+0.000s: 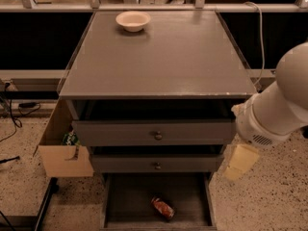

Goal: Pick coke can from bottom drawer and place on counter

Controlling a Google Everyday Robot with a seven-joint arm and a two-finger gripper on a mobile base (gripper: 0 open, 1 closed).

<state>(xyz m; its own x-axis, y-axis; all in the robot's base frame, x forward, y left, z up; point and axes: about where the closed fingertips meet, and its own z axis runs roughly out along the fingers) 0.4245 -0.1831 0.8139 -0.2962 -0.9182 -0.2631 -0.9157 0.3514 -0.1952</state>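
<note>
Small red coke can [162, 208] lies in the open grey wooden bottom drawer [130, 196]. The cream gripper [240, 161] hangs to its right, higher up; I can't tell its grip.

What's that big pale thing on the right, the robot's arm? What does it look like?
Yes. The arm is thick, rounded white segments like smooth shells, with a small patch of dark vent holes near the wrist. At its end, right of the drawers, sits the gripper, a smaller, pale yellowish block. No cables or lettering show on it.
</note>
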